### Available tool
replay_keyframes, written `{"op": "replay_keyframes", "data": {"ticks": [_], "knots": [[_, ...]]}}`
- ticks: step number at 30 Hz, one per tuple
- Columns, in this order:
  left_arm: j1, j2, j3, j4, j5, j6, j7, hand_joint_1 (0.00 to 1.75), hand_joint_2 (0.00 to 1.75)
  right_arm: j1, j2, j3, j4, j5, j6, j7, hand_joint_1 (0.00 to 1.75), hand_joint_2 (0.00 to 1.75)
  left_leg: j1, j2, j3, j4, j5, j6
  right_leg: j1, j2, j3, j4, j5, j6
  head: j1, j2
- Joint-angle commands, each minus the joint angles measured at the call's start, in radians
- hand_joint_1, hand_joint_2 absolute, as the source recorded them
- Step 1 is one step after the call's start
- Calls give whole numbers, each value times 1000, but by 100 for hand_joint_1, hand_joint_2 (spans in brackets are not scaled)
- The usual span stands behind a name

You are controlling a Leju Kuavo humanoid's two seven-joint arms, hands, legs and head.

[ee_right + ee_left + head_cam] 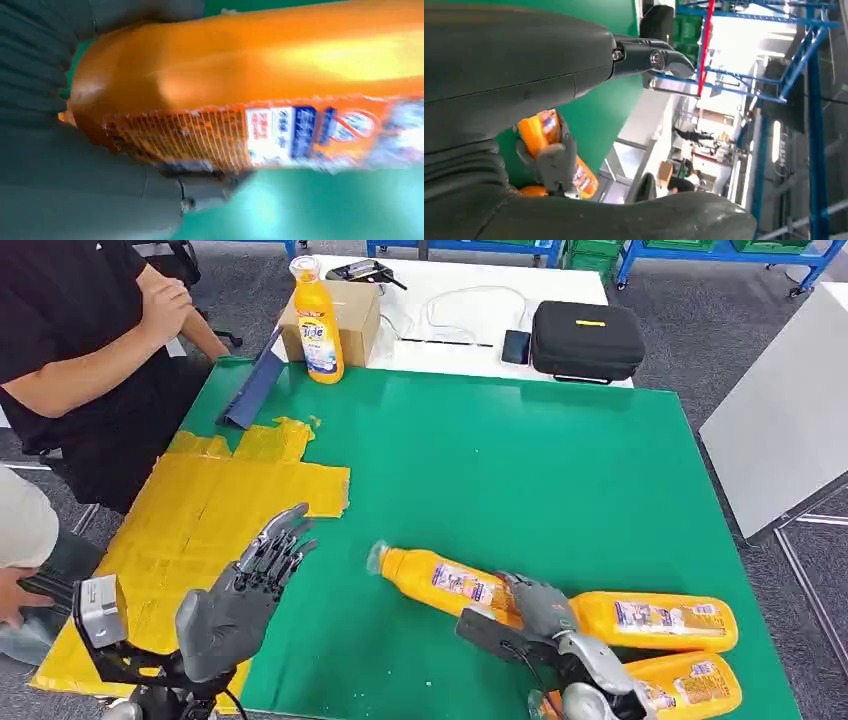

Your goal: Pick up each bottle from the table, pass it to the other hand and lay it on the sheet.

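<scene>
An orange bottle [440, 580] with a clear cap lies slanted on the green table [520, 470], cap toward the yellow sheet [200, 530]. My right hand [535, 615] grips its base end; in the right wrist view the bottle [250, 75] lies against that hand [75, 190]. My left hand [240, 600] hovers open over the sheet's near edge, fingers spread toward the bottle. Two more orange bottles [655, 620] [690, 685] lie side by side at the near right. A fourth bottle [318, 320] stands upright at the far edge. The left wrist view shows the left hand [499, 75] and the gripped bottle [541, 132].
A person [90, 340] sits at the far left beside the sheet, and another person's sleeve [20, 530] shows at the left edge. A cardboard box [350, 315], a dark blue strip [255, 380], a black case [585, 340] and a phone [516, 346] lie at the back.
</scene>
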Motion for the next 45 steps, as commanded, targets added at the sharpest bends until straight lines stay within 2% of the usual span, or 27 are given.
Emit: {"op": "replay_keyframes", "data": {"ticks": [1,2,5,6,14,24,27,28,29,32,37,40,43,45], "knots": [[52,-1,34,-20,-9,33,-3,0,0,142,174,-151,-258,-208,-181,-90,175,175,1,8,0,1,-2,-3,1,-2,0,1,-1,-3,0,0],[61,-5,38,-25,-14,39,-4,0,0,151,183,-149,-305,-215,-199,-107,175,175,0,4,-2,1,-1,-2,0,-2,-3,1,-1,-1,0,0],[84,-14,47,-30,-9,44,-4,0,0,168,199,-129,-397,-241,-214,-126,175,175,0,10,-2,2,-2,-3,1,1,-3,2,-2,-3,-1,0],[90,-20,52,-29,-8,47,-5,0,175,167,192,-114,-412,-254,-209,-140,175,175,0,7,-4,1,-1,-2,0,0,-5,2,-1,-2,0,0],[92,-33,45,-19,18,31,10,0,175,143,163,20,-477,-184,-176,-218,175,175,0,6,-3,0,-1,-2,0,0,-4,0,0,-1,0,0],[63,-31,12,-33,89,26,33,0,175,116,138,106,-484,-134,-82,-243,175,175,1,9,-1,0,-1,-3,1,-1,-2,0,-1,-2,0,0],[50,-28,0,-38,98,23,36,0,175,102,133,134,-480,-121,-59,-245,175,175,1,5,-3,0,0,-1,1,-1,-3,0,0,-1,0,0],[47,-27,-3,-38,102,22,38,0,175,99,133,138,-479,-120,-54,-244,175,175,1,7,-2,0,-1,-2,1,-1,-2,0,0,-2,0,0],[83,-55,0,-73,120,29,62,0,175,97,127,148,-480,-121,-41,-245,175,175,1,7,-2,0,-1,-2,1,0,-3,0,0,-2,0,0],[118,-53,-19,-114,115,28,75,0,175,99,123,154,-480,-122,-36,-247,175,175,1,9,-2,1,-2,-2,2,1,-2,0,0,-2,0,0],[110,-51,-18,-102,123,25,75,0,175,98,121,157,-478,-123,-32,-249,175,175,0,5,-3,0,0,-1,0,0,-3,0,0,-1,0,0],[102,-46,-25,-100,151,13,72,0,175,95,119,174,-477,-124,-7,-258,175,175,1,9,-1,0,-1,-3,1,-1,-1,-1,0,-2,0,0],[90,-45,-33,-109,160,4,71,0,175,82,113,205,-473,-128,30,-259,175,175,0,5,-3,0,0,-1,0,0,-4,0,0,-1,0,0],[82,-42,-39,-111,178,-2,72,0,175,76,115,212,-470,-137,41,-259,175,175,1,7,-2,0,-1,-2,1,0,-2,0,0,-2,0,0]]}}
